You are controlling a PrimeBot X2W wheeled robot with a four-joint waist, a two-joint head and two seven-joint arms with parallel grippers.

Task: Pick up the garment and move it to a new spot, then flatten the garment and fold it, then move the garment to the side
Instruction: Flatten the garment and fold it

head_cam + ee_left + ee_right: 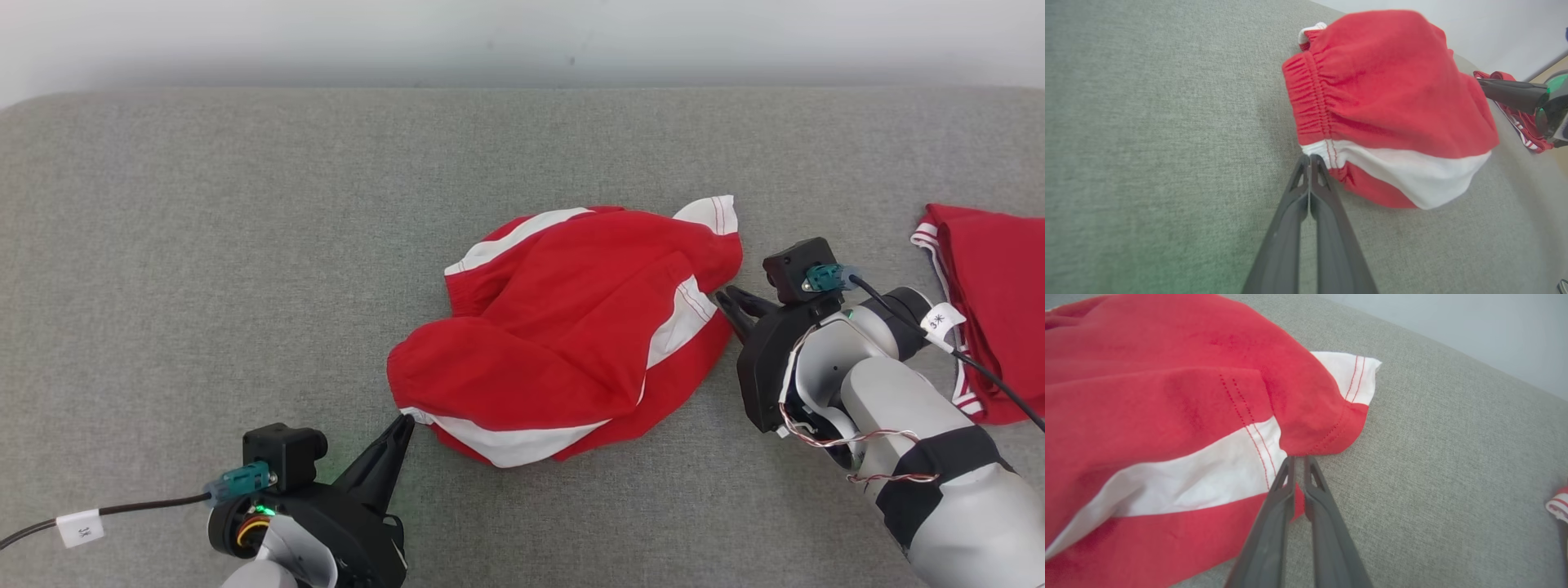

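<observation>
Pale wall (pixel 522 41) at the back, a wide grey cloth-covered desk (pixel 245 245) in front, and right in the middle of it lies the garment (pixel 571 327): red shorts with white side stripes, bunched up in a puffy heap.

The left gripper (pixel 404 422) sits at the near-left corner. Its fingers (pixel 1290 212) are pressed tight together at the elastic waistband, and the cloth is drawn to a point at their tips. I judge that a thin pinch. Over on the other side, the right gripper (pixel 724 297) is at the leg hem. Its fingers (pixel 1274 514) are nearly together, with no cloth held between them.

So only the left end is gripped, and this looks like the pick-up that opens the task. To do it well, grip the right side too, then lift both sides together and level, keeping the arms apart so the shorts hang stretched rather than sagging. The left bite is shallow. A jerk could slip the cloth free, so a slow rise is the safe call. Watch the second red garment (pixel 992 310), well off at the desk's right edge: carry and set down clear of it.
</observation>
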